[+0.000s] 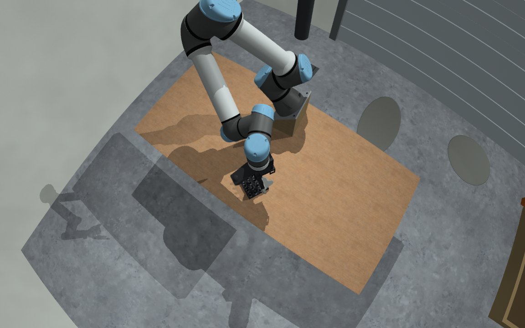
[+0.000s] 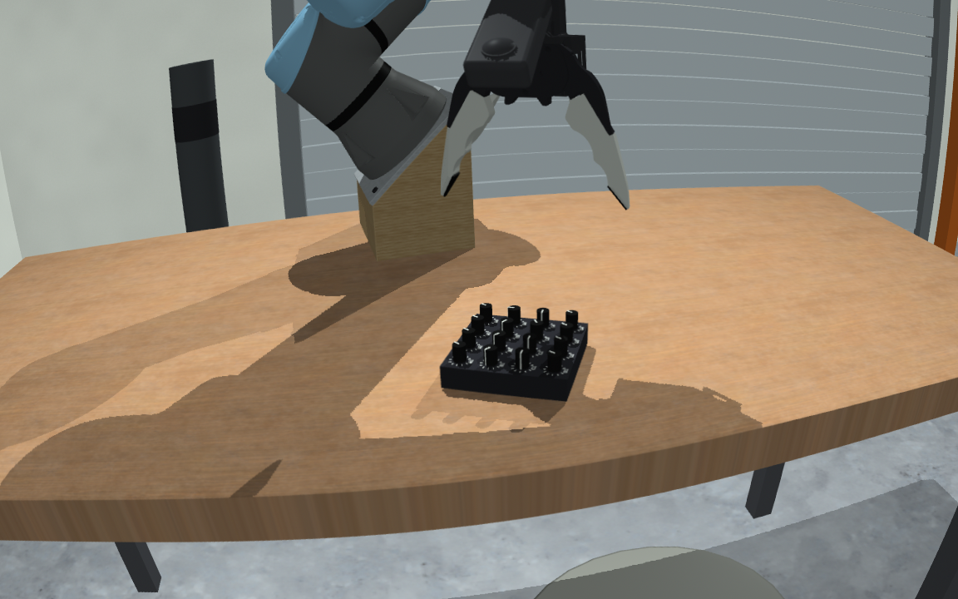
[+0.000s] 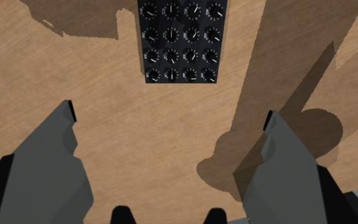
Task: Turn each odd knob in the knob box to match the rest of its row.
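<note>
The black knob box (image 2: 514, 351) sits on the wooden table near its front edge, with a four-by-four grid of black knobs. It also shows in the wrist view (image 3: 181, 40) at the top centre, each knob with a white pointer line, and in the top view (image 1: 252, 187). My gripper (image 2: 535, 185) hangs well above the table, behind the box, with its fingers spread wide and nothing between them. In the wrist view the two grey fingers frame bare table below the box.
The arm's wooden mounting block (image 2: 415, 212) stands on the table behind the box. A dark post (image 2: 198, 145) stands behind the table at the left. The table's front edge lies close to the box.
</note>
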